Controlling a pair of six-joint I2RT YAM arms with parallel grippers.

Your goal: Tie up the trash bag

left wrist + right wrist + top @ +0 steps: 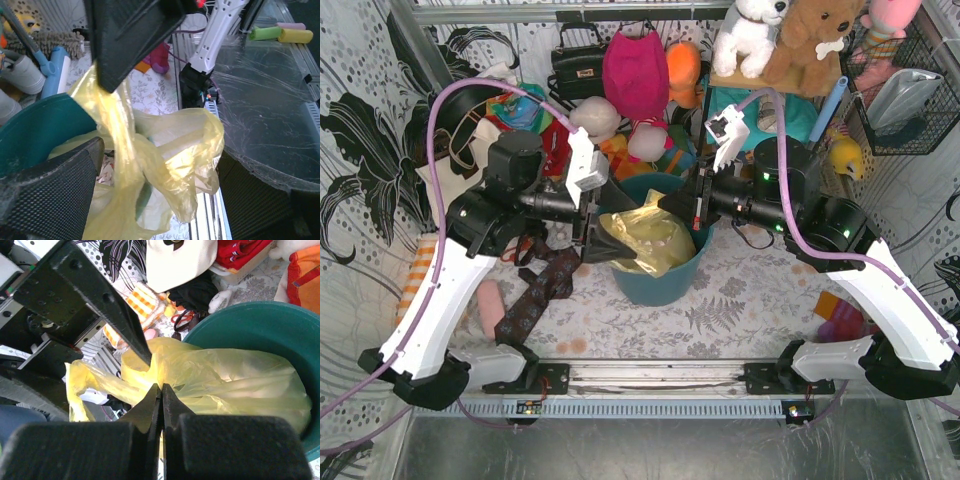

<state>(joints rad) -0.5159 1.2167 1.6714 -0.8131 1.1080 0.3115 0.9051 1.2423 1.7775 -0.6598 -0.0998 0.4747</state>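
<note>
left fingers [50, 195] spread, trash bag [170, 150] strand between them | right fingers [220, 445] pressed together, tips against it

Inspection finding: no legible text, label, brand, number or sign in any view. A dark mark on the white bag [185, 262], ahead of the right gripper [161, 386], is cut off and unreadable.

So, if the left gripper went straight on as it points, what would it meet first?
Probably the trash bag: a strand of its yellow plastic passes between the jaws of the open left gripper, though depth is unclear.
</note>
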